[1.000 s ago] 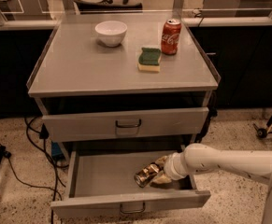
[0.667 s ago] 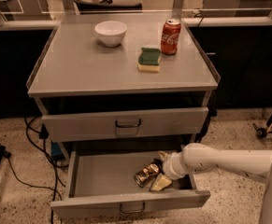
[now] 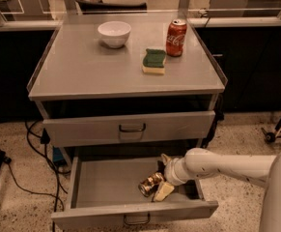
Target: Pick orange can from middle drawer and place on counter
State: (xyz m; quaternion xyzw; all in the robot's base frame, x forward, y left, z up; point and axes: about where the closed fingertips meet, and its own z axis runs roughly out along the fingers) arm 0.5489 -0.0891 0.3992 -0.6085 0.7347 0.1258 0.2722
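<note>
The orange can (image 3: 150,183) lies on its side in the open middle drawer (image 3: 106,182), right of centre, its silvery end facing front-left. My gripper (image 3: 163,176) reaches into the drawer from the right on a white arm (image 3: 227,164). Its fingers are spread: one pale finger (image 3: 163,191) rests by the can's front-right side and the other (image 3: 165,158) stands behind it. The can lies at the fingertips and is not lifted. The counter (image 3: 91,66) is above.
On the counter stand a white bowl (image 3: 114,33), a red Coca-Cola can (image 3: 176,37) and a green-and-yellow sponge (image 3: 154,62). The drawer above (image 3: 130,127) is shut. Cables (image 3: 34,144) lie on the floor at the left. A wheeled stand (image 3: 280,129) is at the right.
My gripper has edged a little to the left, closer around the orange can. The can still lies at the same place in the drawer.
</note>
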